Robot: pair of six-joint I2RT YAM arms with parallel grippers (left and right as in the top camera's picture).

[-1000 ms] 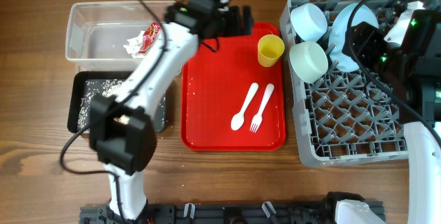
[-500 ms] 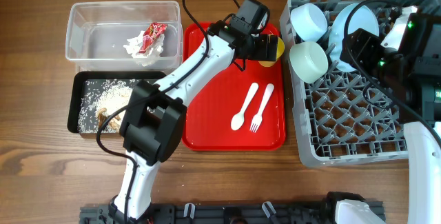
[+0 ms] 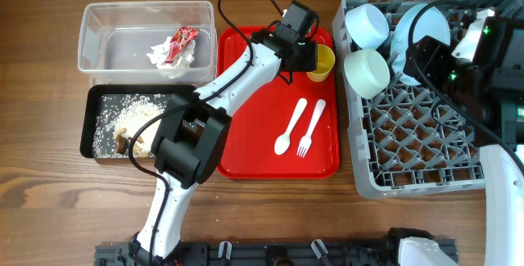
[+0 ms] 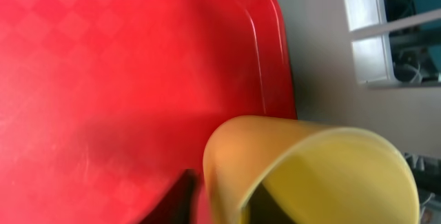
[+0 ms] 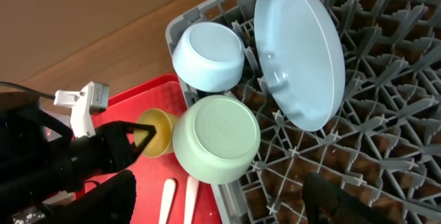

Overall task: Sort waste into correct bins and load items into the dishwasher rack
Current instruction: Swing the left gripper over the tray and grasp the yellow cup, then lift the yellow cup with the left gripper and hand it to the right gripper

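The small yellow cup (image 3: 325, 60) stands at the back right corner of the red tray (image 3: 254, 135). My left gripper (image 3: 312, 53) is shut on the cup's near rim. In the left wrist view the cup wall (image 4: 227, 162) sits between the two dark fingers (image 4: 185, 198). A white spoon (image 3: 289, 127) and fork (image 3: 311, 127) lie side by side on the tray. The grey dishwasher rack (image 3: 409, 151) holds two bowls (image 3: 366, 24) (image 3: 366, 71) and a pale blue plate (image 3: 422, 33) on edge. My right gripper (image 5: 227, 207) hangs open above the rack with nothing in it.
A clear tub (image 3: 106, 29) at the back left holds the red wrapper (image 3: 182, 41) and white napkin (image 3: 159, 54). In front of it a black tray (image 3: 92, 127) holds food scraps (image 3: 123, 123). The right arm (image 3: 491, 61) reaches over the rack's back right part.
My left arm came down to the yellow cup, and its jaws closed on the cup's rim. The right arm stayed still.
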